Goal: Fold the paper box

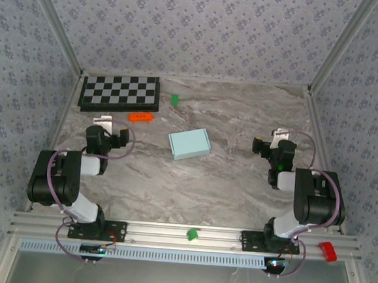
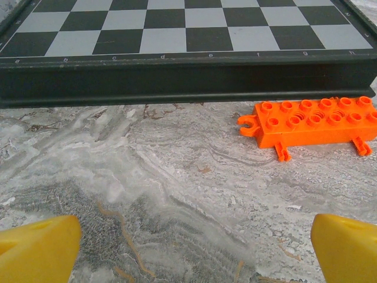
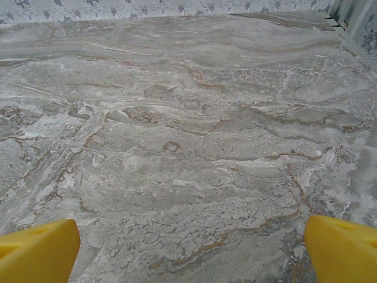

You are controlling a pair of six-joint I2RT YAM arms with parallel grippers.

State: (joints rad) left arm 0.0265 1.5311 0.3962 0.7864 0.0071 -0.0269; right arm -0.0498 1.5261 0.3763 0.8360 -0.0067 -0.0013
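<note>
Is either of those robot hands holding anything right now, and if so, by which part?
Nothing is held. The left hand and the right hand are both open with only table between their fingers; the paper box lies apart from both.

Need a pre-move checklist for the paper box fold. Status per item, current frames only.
1. left gripper open, nothing between its fingers: ok.
2. right gripper open, nothing held, bare table ahead of it: ok.
3. paper box lies mid-table, apart from both grippers: ok.
4. Box reads as a closed rectangular shape from above; every flap tucked: cannot tell.
5. orange brick and checkerboard sit apart from the box, not in its way: ok.
</note>
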